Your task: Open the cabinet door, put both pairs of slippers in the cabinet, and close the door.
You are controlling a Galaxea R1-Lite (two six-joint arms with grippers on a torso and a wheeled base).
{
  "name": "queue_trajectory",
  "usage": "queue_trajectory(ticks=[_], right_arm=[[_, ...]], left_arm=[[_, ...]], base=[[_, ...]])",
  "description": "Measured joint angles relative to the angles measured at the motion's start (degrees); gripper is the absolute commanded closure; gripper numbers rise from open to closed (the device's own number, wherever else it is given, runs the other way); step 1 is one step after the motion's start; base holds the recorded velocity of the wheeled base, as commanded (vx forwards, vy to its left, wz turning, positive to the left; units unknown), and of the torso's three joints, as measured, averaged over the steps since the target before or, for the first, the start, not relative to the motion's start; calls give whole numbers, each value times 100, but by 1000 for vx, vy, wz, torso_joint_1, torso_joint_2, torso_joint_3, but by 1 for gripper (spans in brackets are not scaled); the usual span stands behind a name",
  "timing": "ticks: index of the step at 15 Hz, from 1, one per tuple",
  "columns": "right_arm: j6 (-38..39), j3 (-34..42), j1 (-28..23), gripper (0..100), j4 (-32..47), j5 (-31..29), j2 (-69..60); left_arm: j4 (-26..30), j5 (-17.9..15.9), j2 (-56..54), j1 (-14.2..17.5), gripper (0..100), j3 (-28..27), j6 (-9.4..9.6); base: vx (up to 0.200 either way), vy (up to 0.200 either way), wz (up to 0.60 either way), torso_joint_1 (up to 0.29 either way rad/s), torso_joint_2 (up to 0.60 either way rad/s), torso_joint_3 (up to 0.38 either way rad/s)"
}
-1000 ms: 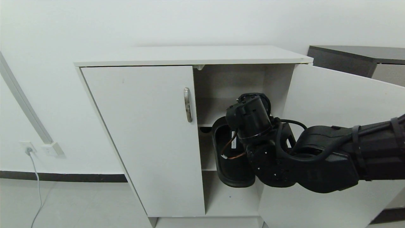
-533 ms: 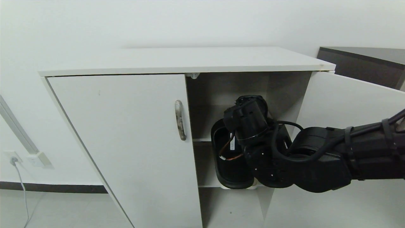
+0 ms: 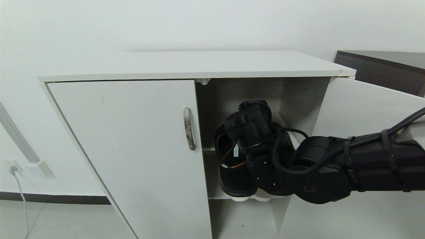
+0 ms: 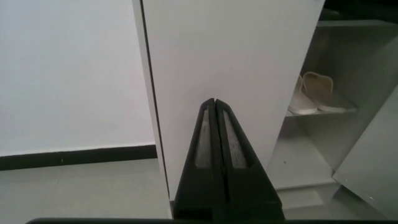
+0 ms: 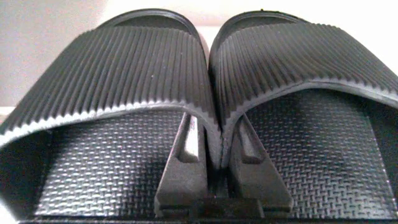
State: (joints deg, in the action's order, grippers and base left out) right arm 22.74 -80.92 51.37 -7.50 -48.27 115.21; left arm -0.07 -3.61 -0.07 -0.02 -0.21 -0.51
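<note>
The white cabinet (image 3: 186, 64) has its left door (image 3: 132, 156) closed and its right door (image 3: 362, 109) swung open. My right gripper (image 5: 214, 158) is shut on a pair of black slippers (image 5: 205, 68), pinching their inner side walls together. In the head view the black slippers (image 3: 232, 169) hang toe-up inside the open half, at the middle shelf. A pale pair of slippers (image 3: 255, 198) peeks out just beneath them on that shelf (image 4: 323, 112). My left gripper (image 4: 214, 140) is shut and empty, low in front of the closed left door; the pale slippers (image 4: 314, 93) lie on the shelf beyond it.
The left door has a metal handle (image 3: 188, 128) at its inner edge. A dark counter (image 3: 382, 66) stands to the right behind the open door. A wall socket with a cable (image 3: 13, 169) sits low on the left wall. A lower shelf (image 4: 298, 165) is bare.
The head camera has shifted, so the cabinet looks larger and lower. My right arm has carried the black slippers a little left and deeper into the cabinet.
</note>
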Motion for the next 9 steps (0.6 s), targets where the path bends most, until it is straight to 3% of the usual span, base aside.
queue_trajectory(ticks=[6, 9], right_arm=[[-32, -69, -57, 100, -44, 33, 83], [-93, -458, -190, 100, -38, 235, 304]], left_arm=[[-2, -2, 0, 2, 100, 2, 0], [0, 9, 0, 0, 100, 2, -9]], base=[[0, 0, 0, 0, 0, 0], [0, 0, 0, 0, 0, 0]])
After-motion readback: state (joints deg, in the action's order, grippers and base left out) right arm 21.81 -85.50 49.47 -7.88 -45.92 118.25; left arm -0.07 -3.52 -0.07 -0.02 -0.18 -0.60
